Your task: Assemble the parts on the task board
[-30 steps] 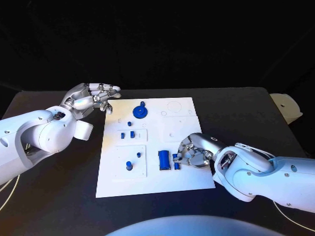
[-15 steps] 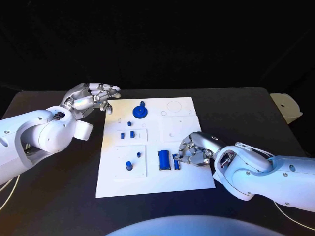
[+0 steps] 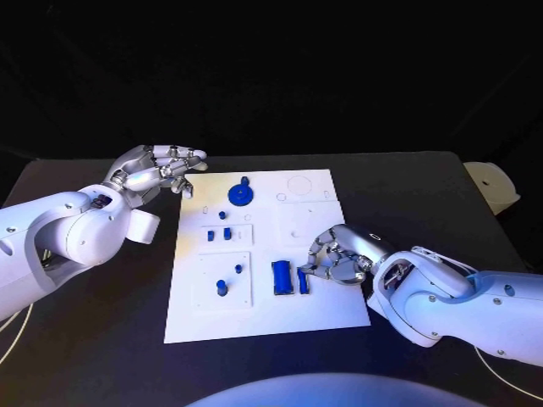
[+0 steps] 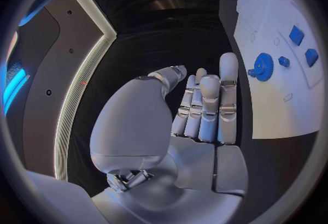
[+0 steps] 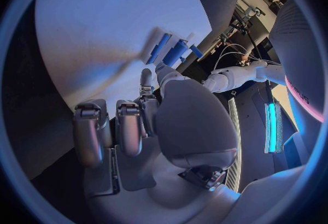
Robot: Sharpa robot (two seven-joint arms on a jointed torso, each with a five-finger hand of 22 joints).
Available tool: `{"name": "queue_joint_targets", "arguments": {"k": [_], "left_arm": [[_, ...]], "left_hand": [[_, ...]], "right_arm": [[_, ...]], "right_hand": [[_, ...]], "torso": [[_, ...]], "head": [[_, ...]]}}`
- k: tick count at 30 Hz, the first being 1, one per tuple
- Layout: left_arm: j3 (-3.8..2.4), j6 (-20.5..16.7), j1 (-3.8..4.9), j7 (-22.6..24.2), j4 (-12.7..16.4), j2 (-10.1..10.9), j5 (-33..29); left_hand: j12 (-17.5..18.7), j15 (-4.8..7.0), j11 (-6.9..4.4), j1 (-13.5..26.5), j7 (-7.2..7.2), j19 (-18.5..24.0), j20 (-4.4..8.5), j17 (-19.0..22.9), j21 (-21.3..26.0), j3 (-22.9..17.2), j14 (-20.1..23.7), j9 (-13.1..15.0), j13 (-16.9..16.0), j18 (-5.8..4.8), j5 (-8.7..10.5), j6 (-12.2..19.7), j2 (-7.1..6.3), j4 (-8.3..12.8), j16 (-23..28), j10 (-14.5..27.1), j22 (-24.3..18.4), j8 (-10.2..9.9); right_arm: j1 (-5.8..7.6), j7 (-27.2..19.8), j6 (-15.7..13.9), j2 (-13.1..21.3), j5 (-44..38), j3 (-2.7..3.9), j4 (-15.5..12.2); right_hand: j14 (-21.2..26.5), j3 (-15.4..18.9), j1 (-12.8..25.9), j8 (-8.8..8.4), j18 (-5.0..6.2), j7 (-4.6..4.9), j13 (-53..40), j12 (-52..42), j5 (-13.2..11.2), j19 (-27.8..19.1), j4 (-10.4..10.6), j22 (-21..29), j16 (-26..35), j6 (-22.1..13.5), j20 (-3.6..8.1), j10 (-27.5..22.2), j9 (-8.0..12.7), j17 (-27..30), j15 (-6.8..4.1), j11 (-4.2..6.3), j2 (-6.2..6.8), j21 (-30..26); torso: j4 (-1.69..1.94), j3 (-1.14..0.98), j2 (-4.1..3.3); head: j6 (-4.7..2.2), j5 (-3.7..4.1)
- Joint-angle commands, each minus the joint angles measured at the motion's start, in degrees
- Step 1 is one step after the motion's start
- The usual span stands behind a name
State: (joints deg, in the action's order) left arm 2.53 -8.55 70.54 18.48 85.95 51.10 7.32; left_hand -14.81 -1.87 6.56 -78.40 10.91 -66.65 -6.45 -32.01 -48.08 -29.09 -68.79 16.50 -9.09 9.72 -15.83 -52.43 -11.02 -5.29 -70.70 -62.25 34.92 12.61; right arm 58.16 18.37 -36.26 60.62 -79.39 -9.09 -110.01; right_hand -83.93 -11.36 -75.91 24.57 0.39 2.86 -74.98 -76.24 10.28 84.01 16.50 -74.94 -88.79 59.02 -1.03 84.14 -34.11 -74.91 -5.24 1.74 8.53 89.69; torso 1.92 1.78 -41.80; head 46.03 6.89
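The white task board (image 3: 254, 314) lies mid-table. On it sit a blue gear (image 3: 240, 193), two small blue pieces (image 3: 219, 234), two more (image 3: 227, 280), a blue block (image 3: 282, 277) and a narrow blue piece (image 3: 304, 280). My right hand (image 3: 338, 259) is over the board's right side, its thumb and a fingertip near the narrow piece (image 5: 158, 49) beside the block (image 5: 176, 52). My left hand (image 3: 161, 168) hovers off the board's far left corner, holding nothing, with its fingers (image 4: 208, 104) side by side. The gear (image 4: 263, 66) lies just beyond them.
Bare black table (image 3: 88, 339) runs left of the board, and more of it (image 3: 406, 195) lies to the right. A pale object (image 3: 495, 185) sits at the table's right edge. My right forearm (image 3: 467, 305) crosses the near right corner.
My right hand has shifted slightly to the right, its fingers staying near the narrow blue piece. The left arm and the other pieces have not moved.
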Motion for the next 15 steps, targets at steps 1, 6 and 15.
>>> {"name": "queue_joint_targets", "arguments": {"k": [1,6,15], "left_arm": [[-0.02,0.6,-0.02,0.9,0.1,-0.1,-0.1],[-0.01,0.2,-0.53,1.9,-0.1,-0.2,-0.4],[-0.01,-2.8,-1.86,6.0,-2.7,-1.3,-1.6]], "left_hand": [[-0.1,0.07,-0.05,0.3,-0.06,-0.4,-0.12,0.2,0.4,0.0,0.0,-0.1,-0.1,0.85,0.26,0.5,-0.03,-0.3,-0.3,0.3,-0.1,0.4],[-0.2,0.03,-0.01,0.5,-0.04,-0.3,-0.14,0.8,0.4,0.2,0.2,-0.1,-0.1,0.84,0.3,0.6,-0.2,-0.4,-0.1,0.4,-0.1,0.3],[-0.4,-0.21,0.06,1.0,-0.21,1.9,-0.46,5.8,2.6,1.1,5.0,-0.2,0.0,0.83,0.54,1.3,-0.69,-1.1,3.3,1.0,-1.2,0.3]], "right_arm": [[0.42,-13.7,-7.7,0.4,13.4,0.02,0.9],[1.95,-24.4,-7.7,0.1,27.2,0.02,4.0],[5.95,-35.1,-2.7,-5.1,50.6,0.18,16.0]], "right_hand": [[-5.2,0.1,-0.8,-1.01,-0.39,0.63,-7.8,1.9,1.5,6.0,-0.1,-15.1,0.6,-1.5,-0.36,0.1,0.5,-11.4,0.68,-0.88,0.32,0.3],[-4.3,0.6,-1.0,-2.13,0.87,1.67,-4.9,7.9,1.8,4.1,0.0,-13.3,2.5,-3.0,-1.15,-2.8,1.0,-7.8,1.5,-1.83,0.66,-5.8],[7.6,0.3,-4.7,-4.5,8.68,5.39,15.2,41.5,1.4,-12.6,-0.1,6.1,23.4,-10.7,-4.19,-23.1,1.4,17.8,4.67,-5.32,0.32,-55.6]], "torso": [[-0.09,0.11,0.19],[-0.26,0.3,0.79],[-1.0,0.87,2.56]], "head": [[-0.52,0.23],[-1.15,0.23],[-5.87,-0.1]]}}
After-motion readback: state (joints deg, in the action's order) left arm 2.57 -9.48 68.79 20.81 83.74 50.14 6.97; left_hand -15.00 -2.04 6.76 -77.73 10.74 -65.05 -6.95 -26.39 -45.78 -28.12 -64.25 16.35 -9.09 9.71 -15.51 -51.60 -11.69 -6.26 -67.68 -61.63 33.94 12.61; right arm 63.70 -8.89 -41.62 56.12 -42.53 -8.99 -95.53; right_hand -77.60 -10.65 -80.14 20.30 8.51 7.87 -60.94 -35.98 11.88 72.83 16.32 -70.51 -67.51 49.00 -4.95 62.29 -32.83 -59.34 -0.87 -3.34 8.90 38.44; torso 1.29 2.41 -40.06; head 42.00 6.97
